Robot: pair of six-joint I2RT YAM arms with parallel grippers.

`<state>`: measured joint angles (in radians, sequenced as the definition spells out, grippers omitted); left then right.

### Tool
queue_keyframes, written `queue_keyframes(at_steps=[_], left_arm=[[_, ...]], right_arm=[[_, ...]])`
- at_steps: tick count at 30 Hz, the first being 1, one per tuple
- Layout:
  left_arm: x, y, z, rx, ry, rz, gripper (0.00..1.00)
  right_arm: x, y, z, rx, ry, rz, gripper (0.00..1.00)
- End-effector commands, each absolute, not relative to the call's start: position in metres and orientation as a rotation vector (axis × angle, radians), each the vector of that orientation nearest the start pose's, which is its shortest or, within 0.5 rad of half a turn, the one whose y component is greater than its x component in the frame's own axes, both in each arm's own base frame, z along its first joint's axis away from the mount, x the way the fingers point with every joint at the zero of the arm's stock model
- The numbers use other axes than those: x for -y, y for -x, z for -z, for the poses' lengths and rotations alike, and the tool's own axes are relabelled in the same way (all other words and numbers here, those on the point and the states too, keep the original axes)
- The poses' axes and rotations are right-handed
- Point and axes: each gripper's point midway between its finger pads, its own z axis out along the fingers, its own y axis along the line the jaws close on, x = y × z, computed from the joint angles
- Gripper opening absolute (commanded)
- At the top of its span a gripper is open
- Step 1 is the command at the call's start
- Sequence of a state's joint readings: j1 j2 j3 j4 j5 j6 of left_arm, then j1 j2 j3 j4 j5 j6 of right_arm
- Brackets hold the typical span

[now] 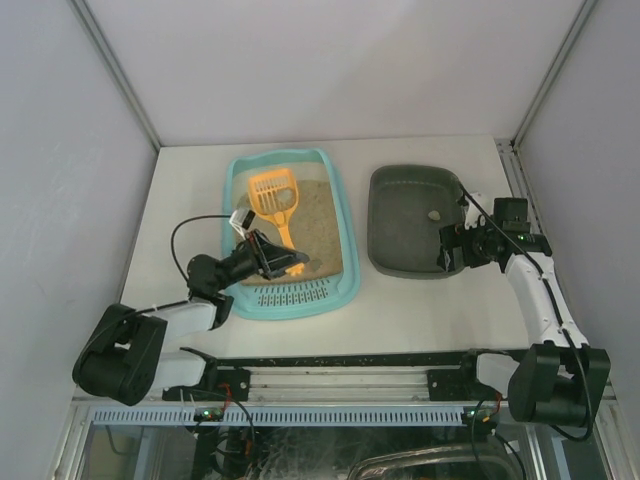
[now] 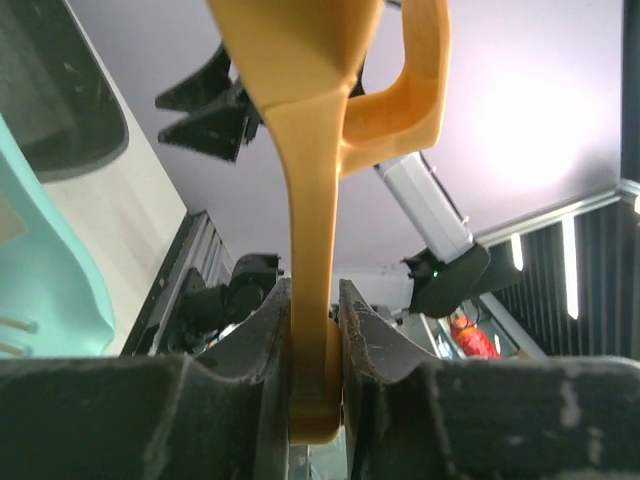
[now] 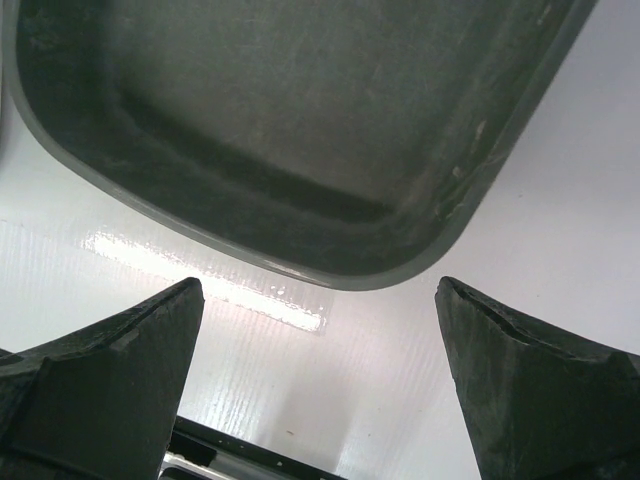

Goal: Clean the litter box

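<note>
The light turquoise litter box (image 1: 345,228) holds tan sand (image 1: 318,218), its slotted grate at the near end. An orange slotted scoop (image 1: 273,193) lies over the sand with its head toward the far end. My left gripper (image 1: 283,261) is shut on the scoop's handle (image 2: 310,300), which runs up between the fingers in the left wrist view. A corner of the box shows there too (image 2: 50,290). My right gripper (image 1: 447,252) is open and empty, hovering over the table by the near right corner of the dark grey tray (image 3: 300,140).
The dark grey tray (image 1: 392,255) stands right of the litter box with one small pebble-like lump (image 1: 433,213) in it. White walls enclose the table on three sides. A metal rail runs along the near edge by the arm bases.
</note>
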<state>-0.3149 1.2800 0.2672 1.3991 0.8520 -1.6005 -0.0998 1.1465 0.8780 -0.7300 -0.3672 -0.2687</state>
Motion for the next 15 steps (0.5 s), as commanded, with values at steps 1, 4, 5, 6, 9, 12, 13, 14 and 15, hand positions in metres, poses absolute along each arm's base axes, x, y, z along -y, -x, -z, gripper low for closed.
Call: queue_keyframes(at_steps=[1, 4, 5, 6, 9, 12, 13, 14, 15], left_arm=[[0.249, -0.203, -0.258, -1.635, -0.025, 1.978, 0.00], [0.236, -0.215, -0.246, -1.632, 0.088, 1.947, 0.00], [0.241, -0.212, -0.242, -1.671, 0.050, 1.963, 0.00], [0.237, -0.211, -0.242, -1.664, 0.064, 1.981, 0.00], [0.229, -0.212, -0.240, -1.625, 0.129, 1.990, 0.00], [0.238, -0.202, -0.227, -1.699, 0.095, 1.945, 0.00], [0.231, -0.209, -0.223, -1.699, 0.141, 1.906, 0.00], [0.232, -0.212, -0.222, -1.725, 0.114, 1.877, 0.00], [0.242, -0.213, -0.197, -1.916, 0.118, 1.814, 0.00]], right_arm=[[-0.022, -0.268, -0.129, -2.438, 0.337, -0.336, 1.00], [-0.019, -0.268, -0.128, -2.442, 0.327, -0.334, 1.00], [-0.019, -0.268, -0.128, -2.443, 0.323, -0.339, 1.00], [-0.019, -0.268, -0.128, -2.445, 0.319, -0.346, 1.00], [-0.018, -0.269, -0.127, -2.446, 0.318, -0.348, 1.00], [-0.017, -0.270, -0.126, -2.451, 0.311, -0.346, 1.00], [-0.017, -0.270, -0.125, -2.457, 0.310, -0.345, 1.00], [-0.016, -0.270, -0.124, -2.460, 0.310, -0.342, 1.00], [-0.016, -0.270, -0.122, -2.467, 0.308, -0.341, 1.00]])
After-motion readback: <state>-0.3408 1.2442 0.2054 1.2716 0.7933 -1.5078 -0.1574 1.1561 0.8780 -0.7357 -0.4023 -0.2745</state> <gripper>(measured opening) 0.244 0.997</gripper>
